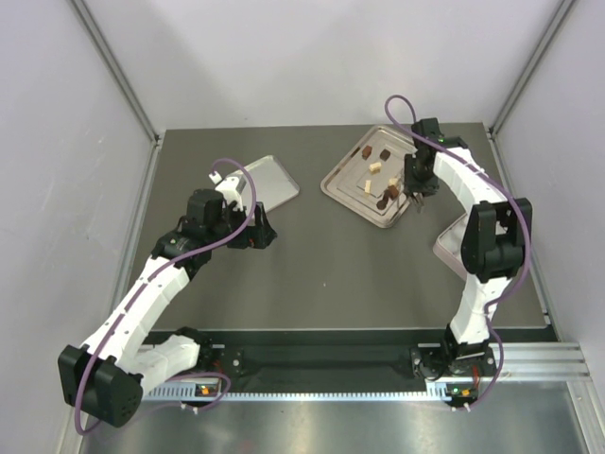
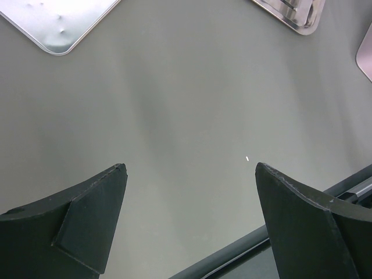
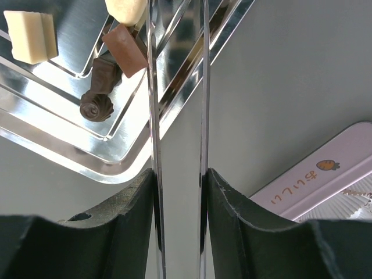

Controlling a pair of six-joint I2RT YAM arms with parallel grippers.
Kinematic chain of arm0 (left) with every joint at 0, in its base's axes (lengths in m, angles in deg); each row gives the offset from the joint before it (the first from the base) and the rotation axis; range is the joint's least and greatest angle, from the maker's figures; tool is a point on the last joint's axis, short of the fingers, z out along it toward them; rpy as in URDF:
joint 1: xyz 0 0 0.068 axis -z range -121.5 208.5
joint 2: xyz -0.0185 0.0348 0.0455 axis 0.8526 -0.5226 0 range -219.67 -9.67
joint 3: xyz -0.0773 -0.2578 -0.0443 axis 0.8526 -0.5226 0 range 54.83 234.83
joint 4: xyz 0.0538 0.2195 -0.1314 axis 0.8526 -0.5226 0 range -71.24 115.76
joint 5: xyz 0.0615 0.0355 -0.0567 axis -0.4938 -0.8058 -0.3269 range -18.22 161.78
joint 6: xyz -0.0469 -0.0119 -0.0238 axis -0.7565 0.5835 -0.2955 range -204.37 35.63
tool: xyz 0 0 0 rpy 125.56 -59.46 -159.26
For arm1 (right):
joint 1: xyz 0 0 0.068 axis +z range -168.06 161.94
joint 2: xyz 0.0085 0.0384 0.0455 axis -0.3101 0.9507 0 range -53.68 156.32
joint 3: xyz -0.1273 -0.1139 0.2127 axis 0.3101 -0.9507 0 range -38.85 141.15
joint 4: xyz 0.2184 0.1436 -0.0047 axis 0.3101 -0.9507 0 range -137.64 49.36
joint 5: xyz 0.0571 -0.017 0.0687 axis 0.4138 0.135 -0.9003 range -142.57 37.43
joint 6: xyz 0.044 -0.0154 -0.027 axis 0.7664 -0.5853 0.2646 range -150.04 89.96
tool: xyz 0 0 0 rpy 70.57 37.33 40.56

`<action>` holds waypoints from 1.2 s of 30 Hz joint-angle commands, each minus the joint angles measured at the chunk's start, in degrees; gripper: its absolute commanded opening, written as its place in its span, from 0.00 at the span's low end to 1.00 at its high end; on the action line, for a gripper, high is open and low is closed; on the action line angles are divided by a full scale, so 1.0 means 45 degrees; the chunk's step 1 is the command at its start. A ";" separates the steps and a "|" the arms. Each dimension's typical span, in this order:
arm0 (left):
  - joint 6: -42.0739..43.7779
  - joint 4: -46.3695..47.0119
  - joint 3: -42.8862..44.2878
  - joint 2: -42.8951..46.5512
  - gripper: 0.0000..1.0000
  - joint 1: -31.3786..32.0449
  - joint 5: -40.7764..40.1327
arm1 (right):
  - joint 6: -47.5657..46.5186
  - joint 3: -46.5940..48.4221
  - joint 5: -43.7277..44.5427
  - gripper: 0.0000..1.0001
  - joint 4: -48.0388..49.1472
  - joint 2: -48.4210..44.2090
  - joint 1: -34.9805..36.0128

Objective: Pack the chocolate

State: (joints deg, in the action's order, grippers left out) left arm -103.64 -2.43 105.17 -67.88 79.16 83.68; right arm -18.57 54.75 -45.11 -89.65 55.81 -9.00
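The chocolate lies as several small dark and cream pieces [image 1: 375, 167] on a silver tray [image 1: 342, 189] at the back right. The right wrist view shows a cream block [image 3: 30, 36], a brown bar [image 3: 125, 49] and a dark rose-shaped piece [image 3: 96, 104] on that tray [image 3: 87, 163]. My right gripper [image 1: 416, 189] [image 3: 180, 174] is shut on thin metal tongs [image 3: 153, 87], whose two blades reach out over the tray's corner; their tips are out of view. My left gripper [image 1: 260, 232] [image 2: 190, 168] is open and empty above bare table.
An empty silver tray [image 1: 269, 180] [image 2: 58, 23] lies behind the left gripper. A pink box [image 1: 449, 244] [image 3: 314, 174] sits at the right, mostly under the right arm; its edge shows in the left wrist view [image 2: 366, 52]. White walls enclose the table.
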 commanded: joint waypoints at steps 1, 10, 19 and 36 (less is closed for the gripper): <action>0.0239 0.0267 0.0062 0.0222 0.97 -0.0003 -0.0164 | -0.0223 0.0684 -0.0038 0.38 0.0423 0.0083 -0.0216; 0.0219 0.0267 0.0023 0.0300 0.97 -0.0003 -0.0145 | -0.0301 0.1172 0.0138 0.33 0.0014 -0.0503 -0.0236; 0.0180 0.0365 0.0023 0.0398 0.97 -0.0003 0.0050 | -0.0087 0.1075 0.0372 0.32 -0.0513 -0.1674 -0.0255; -0.0230 0.0696 -0.0446 0.1101 0.96 0.0173 0.1046 | 0.0402 -0.3024 0.0960 0.32 -0.2291 -0.7045 -0.4003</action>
State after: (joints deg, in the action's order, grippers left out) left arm -104.16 -2.32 103.69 -64.67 79.40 86.57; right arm -17.39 42.88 -41.26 -98.18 27.55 -23.01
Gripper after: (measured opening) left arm 0.961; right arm 0.329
